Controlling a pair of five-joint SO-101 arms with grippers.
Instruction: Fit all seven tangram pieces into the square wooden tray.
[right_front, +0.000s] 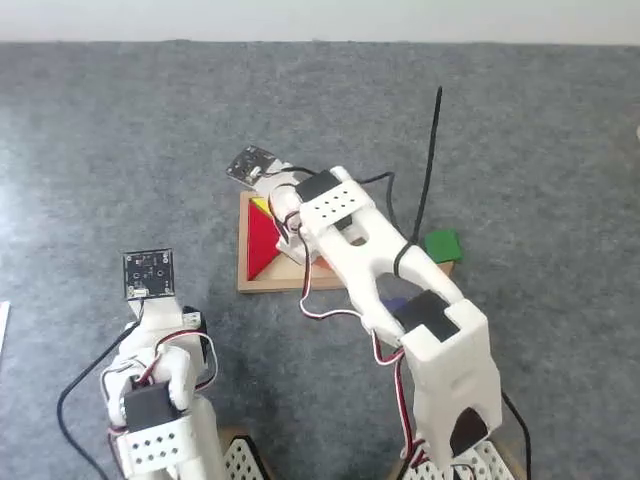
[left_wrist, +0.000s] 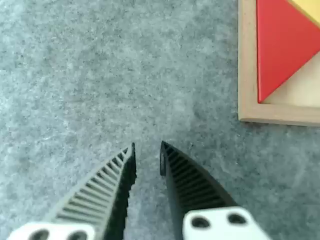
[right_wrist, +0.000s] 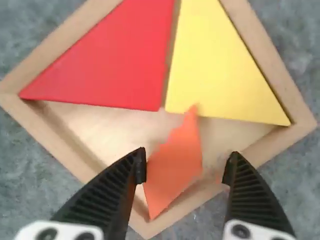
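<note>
Looking down from the high view, the right arm (right_front: 350, 235) stretches forward across the tray (right_front: 270, 287), covering most of it, while the left arm (right_front: 160, 400) sits folded near its base over the grey bench (right_front: 120, 130), well apart from the tray; the right arm is therefore plainly the nearer one. A red triangle (right_front: 262, 245) and a sliver of a yellow triangle (right_front: 260, 206) show in the uncovered end, and a green piece (right_front: 442, 245) lies at the opposite end, outside the filled part. From the left wrist view, the left hand (left_wrist: 147, 150) is all but closed, with only a narrow slit between its tips and nothing in it. It hovers over bare bench with one tray corner beside it. This view shows that corner's rim and the red triangle seated flush against it. From the right wrist view, the right hand (right_wrist: 186, 157) is spread wide and grips nothing; an orange piece (right_wrist: 175, 165) lies directly between the jaws. One of its tips overlaps the yellow triangle's edge, and the other reaches the tray rim. Its long axis runs along the fingers, so they straddle its short width. Seating it probably calls for a small turn. Whether it lies flat or rides on the rim cannot be told.
</note>
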